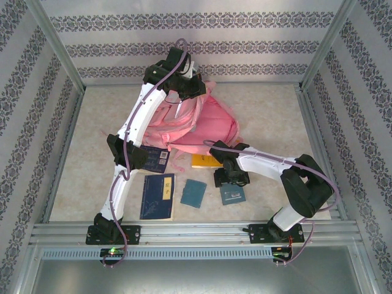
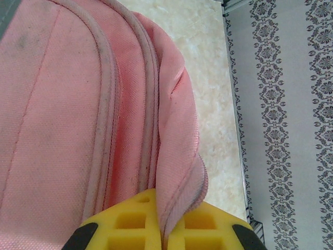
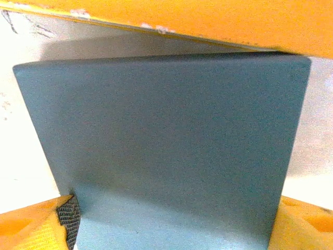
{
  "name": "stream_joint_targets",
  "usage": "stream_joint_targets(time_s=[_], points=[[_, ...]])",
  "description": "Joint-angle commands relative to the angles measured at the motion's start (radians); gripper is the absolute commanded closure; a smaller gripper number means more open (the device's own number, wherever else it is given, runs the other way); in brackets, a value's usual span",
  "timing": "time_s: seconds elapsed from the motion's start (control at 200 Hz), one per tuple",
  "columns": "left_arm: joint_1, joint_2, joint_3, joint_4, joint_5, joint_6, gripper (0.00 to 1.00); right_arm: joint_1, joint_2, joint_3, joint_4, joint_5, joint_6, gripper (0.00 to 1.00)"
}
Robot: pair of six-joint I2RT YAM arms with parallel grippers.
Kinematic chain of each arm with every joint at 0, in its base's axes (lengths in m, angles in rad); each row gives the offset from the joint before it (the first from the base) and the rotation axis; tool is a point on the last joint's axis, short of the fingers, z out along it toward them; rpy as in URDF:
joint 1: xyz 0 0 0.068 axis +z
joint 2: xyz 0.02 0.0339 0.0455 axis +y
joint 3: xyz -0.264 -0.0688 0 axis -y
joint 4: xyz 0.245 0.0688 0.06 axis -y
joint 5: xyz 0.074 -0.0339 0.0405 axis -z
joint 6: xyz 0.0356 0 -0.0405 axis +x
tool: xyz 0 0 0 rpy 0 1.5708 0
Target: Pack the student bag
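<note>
Little of the writing here is legible. The large navy book (image 1: 158,196) near my left base has a yellow label with dark characters on its cover, too small to read. The second navy book (image 1: 157,158), partly under my left forearm, has a pale printed patch that I cannot make out either. The student bag (image 1: 205,119) lies at the far middle of the table (image 1: 275,116), pink, with piped seams and a pale strip. What it holds is hidden from me. My left pincer (image 1: 185,95) is raised at the bag's far end. In the wrist view its yellow fingers (image 2: 130,224) are pressed together on a fold of the bag's pink fabric (image 2: 179,172), which comes up between them. Nearer my bases, an orange book (image 1: 205,160) lies against the bag's near edge, and a teal notebook (image 1: 194,192) sits just right of the large navy book. A teal book (image 3: 166,135) lies flat beneath my right pincer (image 1: 231,182), with the orange book running along its far edge. My right fingers (image 3: 31,229) stand wide, one at each side edge of that teal book. The left pad is right against the cover's edge, but I cannot tell whether the fingers are pressing on the book or only flank it. Its cover is bare in the wrist view.
</note>
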Motion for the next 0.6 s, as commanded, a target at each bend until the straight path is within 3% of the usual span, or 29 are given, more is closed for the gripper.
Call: stream_joint_targets(time_s=[0.0, 0.31, 0.37, 0.48, 0.595], points=[[0.022, 0.013, 0.023, -0.001, -0.019, -0.009, 1.0, 0.02, 0.038, -0.057, 0.051, 0.026, -0.004, 0.28], [0.022, 0.024, 0.024, 0.004, -0.022, -0.009, 0.99, 0.003, -0.079, -0.051, 0.015, 0.057, -0.02, 0.29], [0.02, 0.035, 0.022, 0.003, -0.009, -0.011, 0.92, -0.016, -0.098, -0.059, 0.031, 0.036, -0.025, 0.25], [0.007, 0.041, 0.022, -0.001, -0.01, 0.013, 0.63, -0.042, -0.166, -0.063, 0.039, -0.006, -0.047, 0.14], [-0.011, 0.037, 0.026, -0.011, -0.025, 0.028, 0.5, -0.066, -0.274, -0.083, 0.033, -0.038, -0.066, 0.09]])
